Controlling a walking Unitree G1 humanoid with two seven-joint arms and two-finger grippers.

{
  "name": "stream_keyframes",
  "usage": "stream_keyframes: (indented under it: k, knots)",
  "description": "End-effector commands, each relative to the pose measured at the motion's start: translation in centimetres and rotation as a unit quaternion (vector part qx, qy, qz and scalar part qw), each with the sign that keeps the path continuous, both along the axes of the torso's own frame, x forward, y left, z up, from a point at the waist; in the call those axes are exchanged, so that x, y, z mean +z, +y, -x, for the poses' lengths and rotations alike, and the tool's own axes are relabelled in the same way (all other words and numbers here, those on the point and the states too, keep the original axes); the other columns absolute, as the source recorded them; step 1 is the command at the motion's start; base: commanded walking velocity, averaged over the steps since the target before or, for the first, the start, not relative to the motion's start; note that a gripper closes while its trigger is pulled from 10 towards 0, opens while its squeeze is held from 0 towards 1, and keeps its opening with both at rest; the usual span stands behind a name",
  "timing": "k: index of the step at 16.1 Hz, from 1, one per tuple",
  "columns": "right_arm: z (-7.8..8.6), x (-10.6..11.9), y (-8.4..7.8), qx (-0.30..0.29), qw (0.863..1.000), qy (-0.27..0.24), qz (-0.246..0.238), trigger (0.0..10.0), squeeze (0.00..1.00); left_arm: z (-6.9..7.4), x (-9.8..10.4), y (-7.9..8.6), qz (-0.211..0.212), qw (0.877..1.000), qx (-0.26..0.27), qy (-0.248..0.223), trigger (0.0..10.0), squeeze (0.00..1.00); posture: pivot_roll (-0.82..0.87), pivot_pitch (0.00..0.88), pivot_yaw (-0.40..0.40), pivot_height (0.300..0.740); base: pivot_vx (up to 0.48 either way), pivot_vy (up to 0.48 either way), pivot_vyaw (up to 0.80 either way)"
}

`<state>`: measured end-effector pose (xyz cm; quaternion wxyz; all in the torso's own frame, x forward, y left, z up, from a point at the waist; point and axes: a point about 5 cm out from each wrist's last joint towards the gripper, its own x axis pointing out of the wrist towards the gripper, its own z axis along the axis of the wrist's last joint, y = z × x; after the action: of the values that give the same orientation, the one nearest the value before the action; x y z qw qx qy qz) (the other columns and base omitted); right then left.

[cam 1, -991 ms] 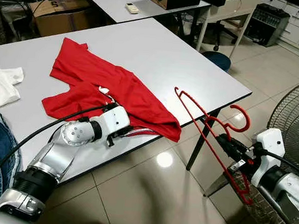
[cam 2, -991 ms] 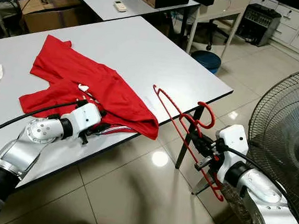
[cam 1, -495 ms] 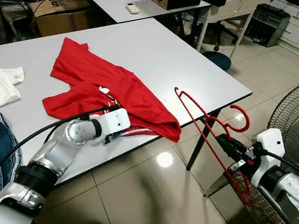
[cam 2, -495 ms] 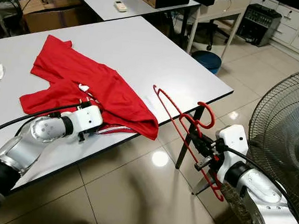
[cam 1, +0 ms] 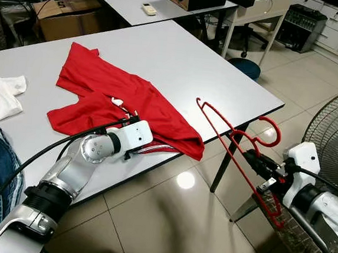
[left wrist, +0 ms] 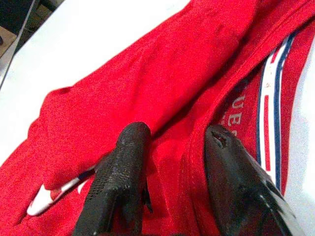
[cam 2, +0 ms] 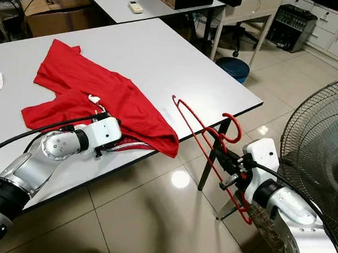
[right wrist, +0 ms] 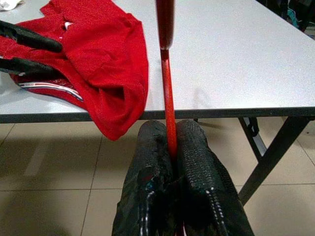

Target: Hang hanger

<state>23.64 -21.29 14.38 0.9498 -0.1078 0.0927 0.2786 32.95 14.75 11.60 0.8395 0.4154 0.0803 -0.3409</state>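
Hanger (cam 1: 237, 153) at lower right of frame, beyond table (cam 1: 181, 56) edge, right gripper (cam 1: 259, 166) clamped on its wire; left gripper (left wrist: 172, 162), fingers parted, straddles shirt (cam 1: 129, 102) hem at centre; best pinch one fabric layer before lifting

A red hanger (cam 1: 236, 151), a red shirt (cam 1: 124, 102) with white-and-navy striped trim, a white table (cam 1: 181, 56).

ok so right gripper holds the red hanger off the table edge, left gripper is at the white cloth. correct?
Not quite. The right gripper is shut on the red hanger, but the left gripper is open at the red shirt, not the white cloth; the left wrist view shows it.
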Motion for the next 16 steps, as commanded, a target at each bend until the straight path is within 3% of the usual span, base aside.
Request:
stream_keyframes:
  k: [1, 2, 3, 4, 5, 16]
  knots:
    - [-0.05, 0.15, -0.07, 0.005, 1.000, -0.005, 0.008, 10.0, 0.00, -0.17, 0.00, 0.00, -0.015, 1.000, -0.002, 0.001, 10.0, 0.00, -0.09, 0.039, 0.025, 0.740, 0.000, 0.000, 0.00]
    - [-0.04, 0.14, -0.11, 0.005, 1.000, -0.004, 0.009, 10.0, 0.00, -0.12, -0.13, -0.06, -0.018, 1.000, -0.005, 0.003, 10.0, 0.00, -0.09, 0.039, 0.026, 0.740, 0.000, 0.000, 0.00]
    - [0.00, 0.10, -0.15, 0.005, 1.000, -0.004, 0.009, 10.0, 0.00, -0.02, -0.26, -0.25, -0.014, 1.000, -0.009, 0.006, 5.3, 0.00, -0.09, 0.037, 0.027, 0.740, 0.000, 0.000, 0.00]
    - [0.03, 0.09, -0.18, 0.005, 1.000, -0.004, 0.010, 10.0, 0.00, 0.05, -0.33, -0.43, -0.006, 1.000, -0.011, 0.009, 1.5, 0.00, -0.09, 0.034, 0.029, 0.740, 0.000, 0.000, 0.00]
    - [0.04, 0.09, -0.22, 0.004, 1.000, -0.004, 0.010, 10.0, 0.00, 0.06, -0.31, -0.57, -0.001, 1.000, -0.013, 0.009, 0.0, 0.00, -0.09, 0.032, 0.030, 0.740, 0.000, 0.000, 0.00]
    - [-0.34, -0.03, -0.10, 0.012, 1.000, -0.002, 0.013, 10.0, 0.00, 0.26, -0.49, -0.40, 0.024, 0.999, -0.017, 0.013, 0.0, 0.00, -0.07, 0.024, 0.010, 0.740, 0.000, 0.000, 0.00]
